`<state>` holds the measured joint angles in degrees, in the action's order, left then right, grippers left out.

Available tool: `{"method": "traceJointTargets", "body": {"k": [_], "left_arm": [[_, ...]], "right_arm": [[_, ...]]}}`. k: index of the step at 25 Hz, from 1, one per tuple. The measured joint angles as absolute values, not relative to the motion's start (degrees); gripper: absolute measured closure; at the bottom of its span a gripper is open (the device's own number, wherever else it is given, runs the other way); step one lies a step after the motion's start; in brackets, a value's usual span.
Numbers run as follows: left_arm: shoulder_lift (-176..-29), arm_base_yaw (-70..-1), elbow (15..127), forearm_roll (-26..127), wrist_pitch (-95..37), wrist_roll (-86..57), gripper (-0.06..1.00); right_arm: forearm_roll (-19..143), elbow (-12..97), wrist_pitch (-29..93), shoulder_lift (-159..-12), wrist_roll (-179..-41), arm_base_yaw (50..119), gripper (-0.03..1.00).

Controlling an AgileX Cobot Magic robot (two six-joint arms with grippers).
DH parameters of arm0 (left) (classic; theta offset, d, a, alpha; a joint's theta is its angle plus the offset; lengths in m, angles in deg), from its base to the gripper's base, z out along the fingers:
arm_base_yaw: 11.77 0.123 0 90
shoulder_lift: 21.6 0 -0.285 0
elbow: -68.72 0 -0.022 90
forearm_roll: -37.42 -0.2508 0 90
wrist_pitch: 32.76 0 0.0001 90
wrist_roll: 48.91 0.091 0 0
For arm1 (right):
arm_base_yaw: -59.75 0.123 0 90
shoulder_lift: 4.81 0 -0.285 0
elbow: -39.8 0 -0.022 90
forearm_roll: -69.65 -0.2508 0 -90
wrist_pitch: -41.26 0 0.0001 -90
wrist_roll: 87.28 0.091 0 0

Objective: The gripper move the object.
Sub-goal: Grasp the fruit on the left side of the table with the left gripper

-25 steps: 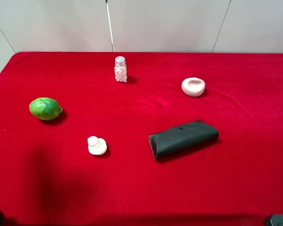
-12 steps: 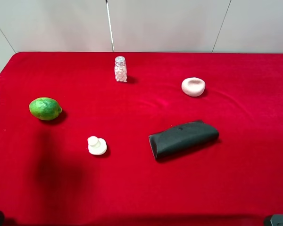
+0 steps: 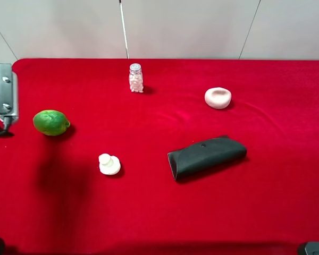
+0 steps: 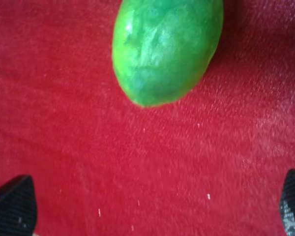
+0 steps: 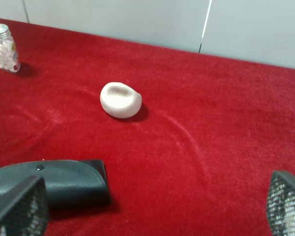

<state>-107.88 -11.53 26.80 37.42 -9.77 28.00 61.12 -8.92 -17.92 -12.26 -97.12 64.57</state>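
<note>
The lime (image 3: 51, 122) lies on the red-covered surface (image 3: 165, 212) near its left side, well apart from the white knob-shaped piece (image 3: 109, 164) and the dark pouch (image 3: 206, 156). The left tool (image 4: 152, 206) is the one placed for it. From the high camera only its silver-grey plate (image 3: 3, 87) shows, at the left edge just beside the fruit, on the side away from the nub. In its wrist view the lime sits ahead of the two dark fingertips (image 4: 12, 206), not yet between them. The jaws are spread about as wide as they go and hold nothing.

The lime's long axis runs roughly away from the tool, a little slanted, so the jaws' closing line crosses it. I judge that suits a pinch across the fruit's narrower width. What the coming move needs, I'd say, is to carry the tool forward and down until the fingers straddle the lime's middle. The right tool (image 5: 152, 206) is far off by the pouch, also wide open and empty, so it is the farther arm.
</note>
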Motion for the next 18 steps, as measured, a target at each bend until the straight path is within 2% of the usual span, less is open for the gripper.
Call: {"method": "traceJointTargets", "body": {"k": [8,18], "left_arm": [[-114.91,-15.71,27.34,37.42,-16.66,28.06,-0.02],[-125.25,-20.66,32.59,37.42,-17.03,28.06,0.03]], "right_arm": [[60.88,-8.92,-17.87,-12.26,-97.12,64.57,0.27],[60.86,-8.92,-17.87,-12.26,-97.12,64.57,0.27]]}}
